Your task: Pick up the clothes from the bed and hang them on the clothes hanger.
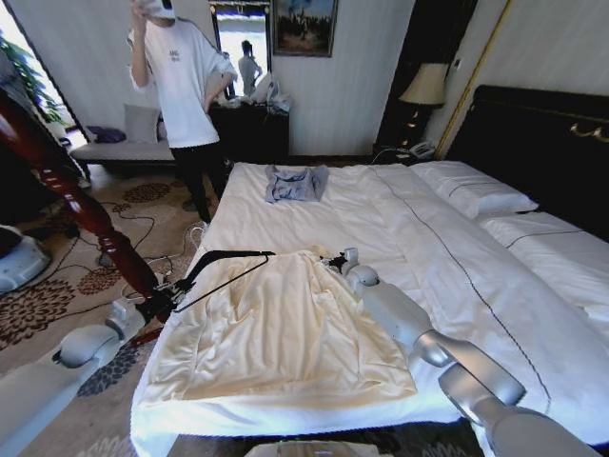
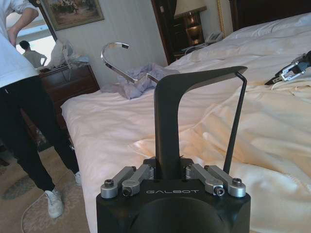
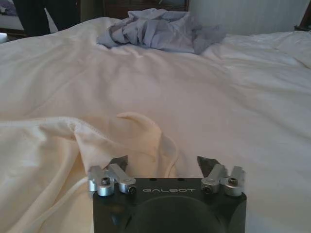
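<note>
While the cream shirt (image 1: 285,333) lay flat on the bed (image 1: 447,267), the right gripper (image 1: 335,261), jaws open and empty, hovered at its far collar; the left gripper (image 1: 164,303), jaws closed on the black hanger (image 1: 224,259), waited left.

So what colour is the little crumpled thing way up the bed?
Grey-blue. The small garment shows best in the right wrist view, lying bunched on the white bed.
</note>
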